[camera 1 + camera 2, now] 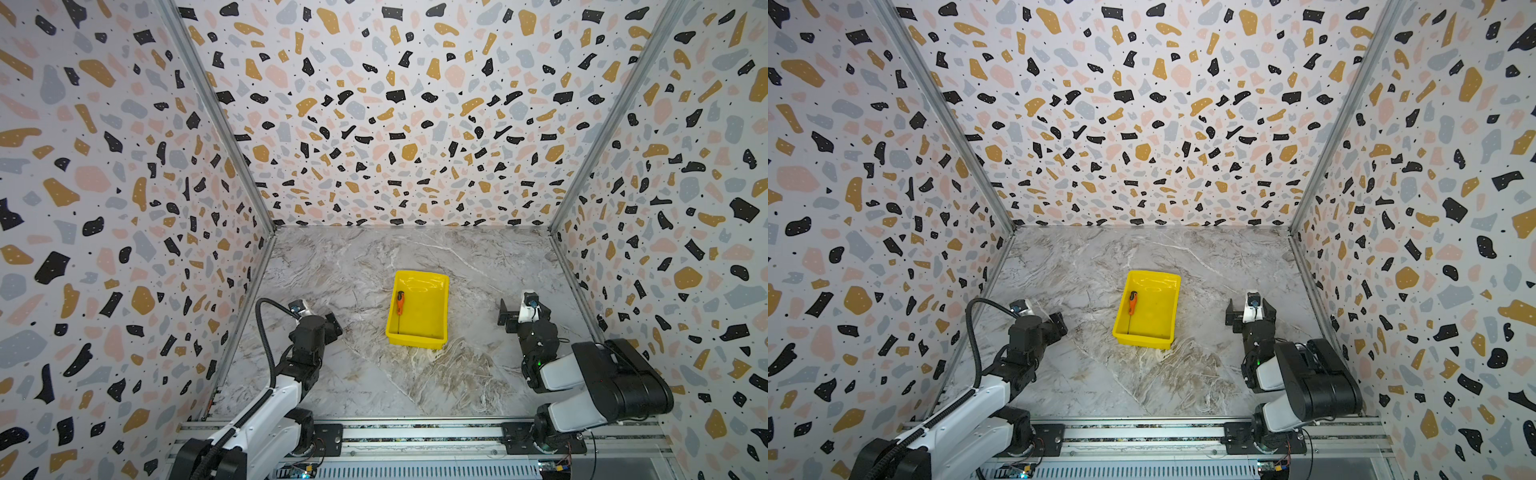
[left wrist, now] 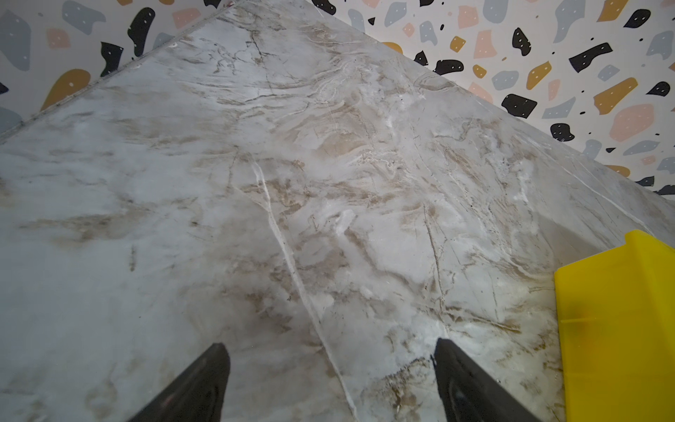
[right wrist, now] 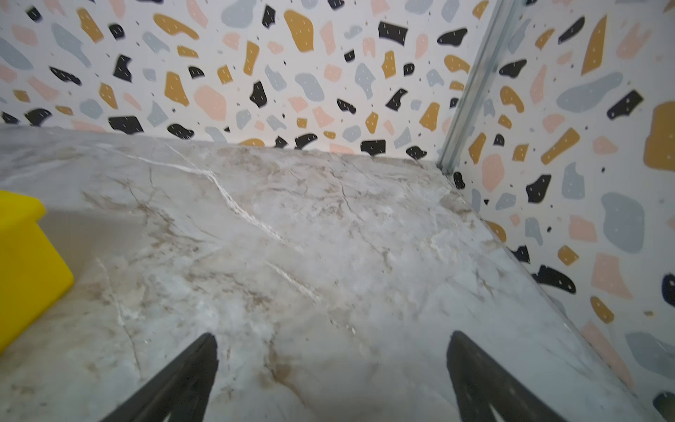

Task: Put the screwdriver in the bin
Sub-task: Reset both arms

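Observation:
The small orange-handled screwdriver (image 1: 400, 303) (image 1: 1132, 302) lies inside the yellow bin (image 1: 424, 318) (image 1: 1155, 318), along its left wall, with the thin shaft pointing toward the near wall. The bin stands mid-table between the two arms. My left gripper (image 1: 331, 325) (image 2: 330, 347) hovers low over bare marble to the bin's left, open and holding nothing. A corner of the bin (image 2: 617, 329) shows beside it in the left wrist view. My right gripper (image 1: 524, 308) (image 3: 332, 338) is to the bin's right, open and holding nothing, with the bin's outer wall (image 3: 25, 263) at the view's edge.
The marble tabletop (image 1: 374, 374) is closed in by patterned walls on the left, back and right. A metal rail (image 1: 415, 432) carrying both arm bases runs along the front edge. The bin is the only container on the table.

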`<action>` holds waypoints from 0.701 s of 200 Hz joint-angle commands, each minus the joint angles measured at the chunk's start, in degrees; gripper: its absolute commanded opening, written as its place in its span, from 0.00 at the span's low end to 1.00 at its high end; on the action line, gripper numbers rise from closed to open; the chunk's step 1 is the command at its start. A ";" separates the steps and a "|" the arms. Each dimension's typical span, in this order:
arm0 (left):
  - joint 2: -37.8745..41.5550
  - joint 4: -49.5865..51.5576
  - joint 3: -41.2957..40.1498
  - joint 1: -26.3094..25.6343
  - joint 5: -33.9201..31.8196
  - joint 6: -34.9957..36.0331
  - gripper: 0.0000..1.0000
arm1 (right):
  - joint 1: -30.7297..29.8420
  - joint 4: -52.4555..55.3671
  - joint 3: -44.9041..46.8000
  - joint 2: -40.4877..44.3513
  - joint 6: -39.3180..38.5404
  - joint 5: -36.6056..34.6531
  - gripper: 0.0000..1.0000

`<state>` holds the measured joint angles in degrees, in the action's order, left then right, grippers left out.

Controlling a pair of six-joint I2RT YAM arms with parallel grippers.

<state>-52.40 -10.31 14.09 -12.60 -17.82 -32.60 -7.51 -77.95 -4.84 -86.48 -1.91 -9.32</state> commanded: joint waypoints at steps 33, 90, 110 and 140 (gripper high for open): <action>0.45 -6.90 -0.58 -0.06 5.01 0.55 1.00 | 2.52 5.75 -6.63 1.15 -0.40 9.30 0.99; 4.32 -8.08 4.43 -0.15 -6.90 7.44 1.00 | 2.25 5.79 -6.52 1.14 -0.40 8.88 0.99; 3.49 -16.71 4.11 0.03 -8.23 17.92 1.00 | 2.37 5.80 -6.58 1.22 -0.44 8.97 0.99; 0.32 -20.64 2.74 0.12 -13.31 22.29 1.00 | 2.37 5.79 -6.58 1.22 -0.39 8.97 0.99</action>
<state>-50.00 -23.64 17.21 -12.60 -25.12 -18.39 -5.15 -72.40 -11.07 -86.17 -2.24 -0.67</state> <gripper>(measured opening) 0.997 0.990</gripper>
